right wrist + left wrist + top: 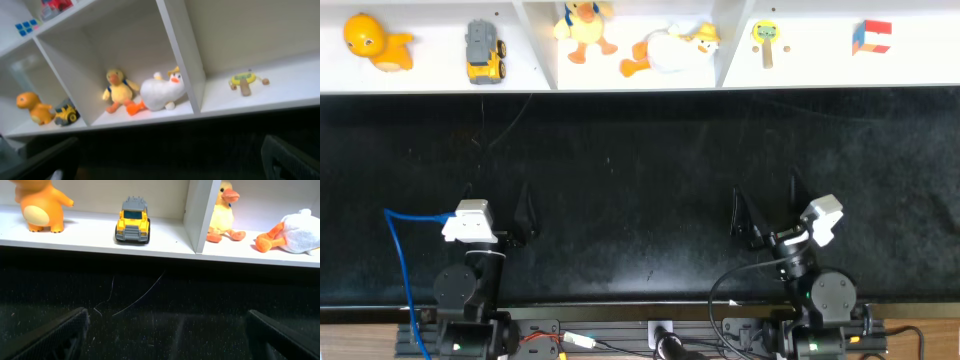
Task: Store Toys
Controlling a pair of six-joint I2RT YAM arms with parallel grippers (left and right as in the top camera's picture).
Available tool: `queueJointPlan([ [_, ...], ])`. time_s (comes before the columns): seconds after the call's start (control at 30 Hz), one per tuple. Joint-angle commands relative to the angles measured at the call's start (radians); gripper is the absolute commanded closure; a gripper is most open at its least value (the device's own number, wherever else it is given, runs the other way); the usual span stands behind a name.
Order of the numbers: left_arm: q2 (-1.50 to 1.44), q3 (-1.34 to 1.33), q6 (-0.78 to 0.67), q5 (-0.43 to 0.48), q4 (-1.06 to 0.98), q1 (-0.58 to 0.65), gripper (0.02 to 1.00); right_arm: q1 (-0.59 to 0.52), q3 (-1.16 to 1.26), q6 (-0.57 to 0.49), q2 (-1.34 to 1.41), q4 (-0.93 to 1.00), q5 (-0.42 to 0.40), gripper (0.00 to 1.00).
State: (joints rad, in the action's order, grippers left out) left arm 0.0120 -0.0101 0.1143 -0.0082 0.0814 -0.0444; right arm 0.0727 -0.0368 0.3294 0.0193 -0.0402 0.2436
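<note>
Toys sit in the white shelf unit's (640, 80) compartments at the far side of the black table. The left compartment holds an orange figure (376, 42) (42, 206) (33, 107) and a yellow toy truck (485, 52) (133, 221) (66, 115). A yellow plush duck (584, 28) (225, 212) (117, 90) and a white plush duck (670, 50) (295, 232) (160, 92) share the middle one. On the right lie a wooden toy (766, 40) (246, 81) and a coloured block (872, 37). My left gripper (495, 205) (167, 330) and right gripper (765, 205) (165, 160) rest open and empty near the table's front.
The black table mat (640, 170) stretches bare between the grippers and the shelf. A blue cable (400, 250) loops beside the left arm's base. An upper shelf level with small coloured toys (27, 26) appears in the right wrist view.
</note>
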Motion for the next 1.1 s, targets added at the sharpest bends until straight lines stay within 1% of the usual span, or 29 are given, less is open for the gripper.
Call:
queueJointPlan([
  [0.03,-0.009,0.002,0.018,0.014,0.003,-0.002,0.020,0.006,0.032,0.030,-0.016,-0.030,-0.013,0.007],
  [0.13,-0.009,0.002,0.018,0.014,0.003,-0.002,0.020,0.006,0.032,0.030,-0.016,-0.011,-0.024,0.005],
  [0.23,-0.009,0.002,0.018,0.014,0.003,-0.002,0.020,0.006,0.032,0.036,-0.016,0.099,-0.019,0.003],
  [0.3,-0.009,0.002,0.018,0.014,0.003,-0.002,0.020,0.006,0.032,0.037,-0.016,0.093,-0.008,0.005],
  [1.1,-0.009,0.002,0.018,0.014,0.003,-0.002,0.020,0.006,0.032,0.037,-0.016,0.095,-0.008,0.007],
])
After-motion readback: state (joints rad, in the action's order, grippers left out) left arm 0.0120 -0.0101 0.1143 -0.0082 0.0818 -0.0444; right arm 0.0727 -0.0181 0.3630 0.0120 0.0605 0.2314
